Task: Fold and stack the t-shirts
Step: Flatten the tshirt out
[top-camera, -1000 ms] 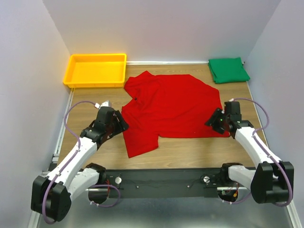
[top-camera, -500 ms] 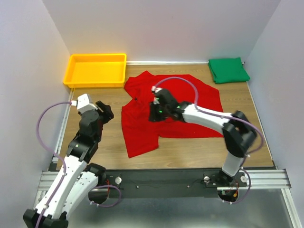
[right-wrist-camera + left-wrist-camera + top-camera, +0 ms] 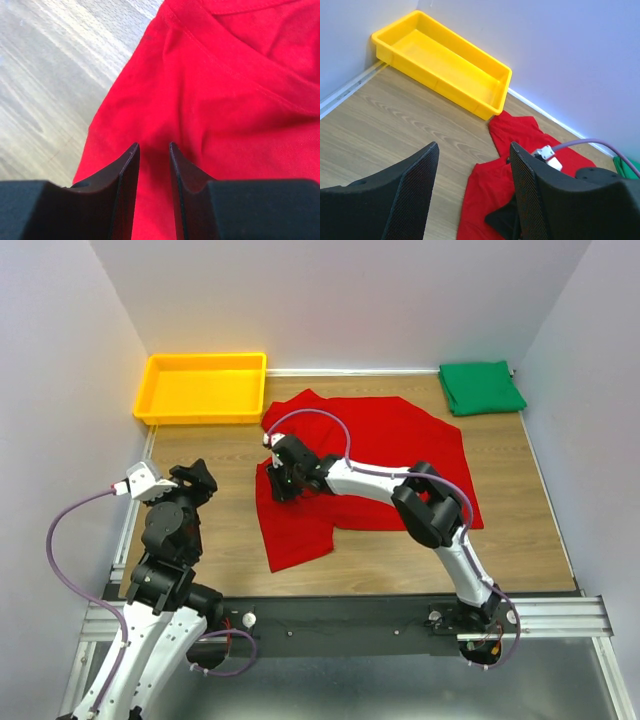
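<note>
The right gripper (image 3: 283, 480) has its fingers drawn close, with only a narrow slit between them. Its wrist camera shows red cloth through that slit and nothing pinched in it. Whether the tips touch the fabric cannot be told. The left gripper (image 3: 473, 147) is spread wide and empty, held above the bare desk (image 3: 395, 125) off the shirt's left edge.

The red t-shirt (image 3: 380, 460) lies spread on the middle of the desk. The right gripper sits over its left part, near the sleeve edge, where the cloth meets the wood (the right wrist view shows that border just left of the fingers).

Only the overhead view shows the green t-shirt (image 3: 481, 387) whole: folded in the far right corner, well apart from both grippers. The left wrist view catches a mere green sliver at its right edge, plus the yellow tray (image 3: 435, 82) against the wall.
</note>
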Available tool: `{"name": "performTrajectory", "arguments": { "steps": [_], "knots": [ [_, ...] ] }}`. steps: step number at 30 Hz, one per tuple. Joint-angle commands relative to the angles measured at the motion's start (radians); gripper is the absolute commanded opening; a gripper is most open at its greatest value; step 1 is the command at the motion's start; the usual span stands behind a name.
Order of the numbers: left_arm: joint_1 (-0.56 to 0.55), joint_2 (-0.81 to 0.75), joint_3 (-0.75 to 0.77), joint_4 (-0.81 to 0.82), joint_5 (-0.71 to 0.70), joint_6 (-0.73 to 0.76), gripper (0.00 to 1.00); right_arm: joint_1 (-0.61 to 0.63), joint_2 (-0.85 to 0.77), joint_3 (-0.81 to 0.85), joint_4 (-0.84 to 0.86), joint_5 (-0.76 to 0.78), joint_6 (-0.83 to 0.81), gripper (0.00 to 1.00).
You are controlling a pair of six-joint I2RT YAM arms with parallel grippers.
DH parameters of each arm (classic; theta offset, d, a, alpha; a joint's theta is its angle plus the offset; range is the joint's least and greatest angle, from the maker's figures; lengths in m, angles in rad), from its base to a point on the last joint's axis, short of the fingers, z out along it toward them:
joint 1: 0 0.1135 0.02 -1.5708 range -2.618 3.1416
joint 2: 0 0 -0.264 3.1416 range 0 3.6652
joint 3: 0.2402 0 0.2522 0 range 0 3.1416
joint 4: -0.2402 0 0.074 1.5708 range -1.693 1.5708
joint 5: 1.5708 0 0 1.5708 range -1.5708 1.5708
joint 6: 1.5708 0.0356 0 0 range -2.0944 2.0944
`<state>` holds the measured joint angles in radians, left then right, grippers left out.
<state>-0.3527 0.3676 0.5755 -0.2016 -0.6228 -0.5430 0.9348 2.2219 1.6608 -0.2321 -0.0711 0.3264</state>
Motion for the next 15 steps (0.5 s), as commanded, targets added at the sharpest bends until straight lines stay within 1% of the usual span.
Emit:
{"name": "performTrajectory", "arguments": {
  "steps": [1, 5, 8, 9, 15],
  "knots": [
    [0.008, 0.014, -0.009, 0.024, -0.035, 0.014, 0.66, 0.024, 0.070, 0.060, -0.004, -0.053, -0.049, 0.37],
    [0.008, 0.024, -0.002, 0.014, -0.035, 0.017, 0.66, 0.055, 0.073, 0.037, -0.021, -0.113, -0.076, 0.37],
    [0.008, 0.013, -0.005, 0.018, -0.040, 0.018, 0.66, 0.090, 0.052, -0.019, -0.058, -0.189, -0.098, 0.37],
    [0.008, 0.010, -0.006, 0.018, -0.040, 0.017, 0.66, 0.114, 0.024, -0.066, -0.067, -0.206, -0.102, 0.37],
    [0.009, -0.015, -0.009, 0.016, -0.051, 0.012, 0.66, 0.219, -0.057, -0.187, -0.137, -0.346, -0.124, 0.38]
  ]
}}
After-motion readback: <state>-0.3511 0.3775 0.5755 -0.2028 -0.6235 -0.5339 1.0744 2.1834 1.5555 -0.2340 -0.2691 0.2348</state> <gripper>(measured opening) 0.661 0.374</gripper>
